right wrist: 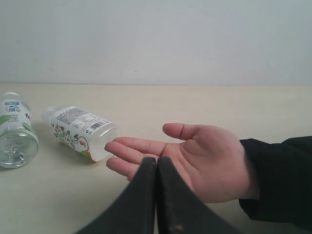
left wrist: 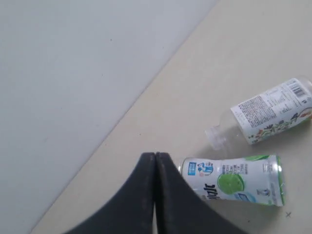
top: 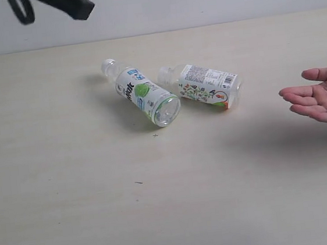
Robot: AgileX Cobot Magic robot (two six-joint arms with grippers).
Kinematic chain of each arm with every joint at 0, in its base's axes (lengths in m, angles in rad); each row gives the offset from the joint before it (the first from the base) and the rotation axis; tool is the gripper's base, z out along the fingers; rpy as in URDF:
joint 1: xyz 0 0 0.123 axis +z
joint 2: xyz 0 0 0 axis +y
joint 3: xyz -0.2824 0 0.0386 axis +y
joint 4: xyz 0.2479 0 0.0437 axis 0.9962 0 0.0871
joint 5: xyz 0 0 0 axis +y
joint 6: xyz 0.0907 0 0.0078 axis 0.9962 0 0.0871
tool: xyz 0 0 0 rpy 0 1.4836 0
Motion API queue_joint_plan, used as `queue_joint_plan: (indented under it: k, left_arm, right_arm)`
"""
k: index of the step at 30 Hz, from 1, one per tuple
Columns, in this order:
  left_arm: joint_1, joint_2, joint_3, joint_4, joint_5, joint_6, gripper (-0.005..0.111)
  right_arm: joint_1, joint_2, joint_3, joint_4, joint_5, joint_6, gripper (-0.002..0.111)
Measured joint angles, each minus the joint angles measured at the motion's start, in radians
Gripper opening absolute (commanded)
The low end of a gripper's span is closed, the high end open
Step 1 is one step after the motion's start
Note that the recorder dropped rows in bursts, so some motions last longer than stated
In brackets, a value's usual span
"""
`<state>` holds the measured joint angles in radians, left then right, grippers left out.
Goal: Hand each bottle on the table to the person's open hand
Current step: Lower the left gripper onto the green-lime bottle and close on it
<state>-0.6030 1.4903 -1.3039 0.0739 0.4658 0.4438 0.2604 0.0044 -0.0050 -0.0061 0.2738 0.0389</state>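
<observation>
Green-label bottle (top: 143, 95) and white-label bottle (top: 203, 86) lie on table (top: 102, 211), white-label just beside at 3 o'clock. Open hand (top: 322, 97) farther toward 3. Both left gripper (left wrist: 155, 195) and right gripper (right wrist: 156, 195) pinched closed, empty. Bottles look empty: likely light, slick, roll-prone, crushable. Best hold: mid-label, across barrel.

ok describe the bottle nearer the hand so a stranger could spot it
On the pale table two clear bottles lie on their sides. The wanted bottle lies closer to the open hand. Its white label has small flowers and a barcode; the neighbour bottle shows a green lime.
</observation>
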Motion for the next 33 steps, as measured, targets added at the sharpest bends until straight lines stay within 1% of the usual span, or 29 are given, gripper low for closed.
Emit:
queue_joint_plan:
  k: [3,8,11,13,16,19,22,24,26,28,29,31,33]
  left_arm:
    - [0.009,0.114,-0.161,0.002,0.157,0.082,0.0]
    - [0.013,0.3,-0.422,0.006,0.482,0.323,0.0]
    - [0.013,0.385,-0.535,-0.005,0.64,0.48,0.0]
    - [0.013,0.429,-0.58,-0.038,0.707,0.567,0.0]
    - [0.015,0.482,-0.61,-0.138,0.737,0.75,0.0]
    - [0.015,0.52,-0.609,-0.188,0.75,0.86,0.0]
    - [0.015,0.545,-0.609,-0.18,0.75,0.913,0.0]
    - [0.015,0.559,-0.609,-0.149,0.731,0.938,0.0]
    - [0.015,0.577,-0.61,-0.111,0.706,0.997,0.001]
    - [0.015,0.592,-0.61,-0.074,0.697,1.08,0.008]
    - [0.015,0.6,-0.61,-0.068,0.694,1.111,0.014]
    - [0.015,0.612,-0.61,-0.057,0.674,1.172,0.032]
    - [0.015,0.626,-0.61,-0.054,0.651,1.216,0.054]
  right_arm:
    - [0.0,0.0,0.0,0.0,0.0,0.0,0.0]
    - [0.0,0.0,0.0,0.0,0.0,0.0,0.0]
    - [0.0,0.0,0.0,0.0,0.0,0.0,0.0]
    - [0.0,0.0,0.0,0.0,0.0,0.0,0.0]
    - [0.0,0.0,0.0,0.0,0.0,0.0,0.0]
    - [0.0,0.0,0.0,0.0,0.0,0.0,0.0]
    - [0.0,0.0,0.0,0.0,0.0,0.0,0.0]
    - [0.0,0.0,0.0,0.0,0.0,0.0,0.0]
    - [0.0,0.0,0.0,0.0,0.0,0.0,0.0]
    - [0.0,0.0,0.0,0.0,0.0,0.0,0.0]
    - [0.0,0.0,0.0,0.0,0.0,0.0,0.0]
    - [0.0,0.0,0.0,0.0,0.0,0.0,0.0]
    - [0.0,0.0,0.0,0.0,0.0,0.0,0.0]
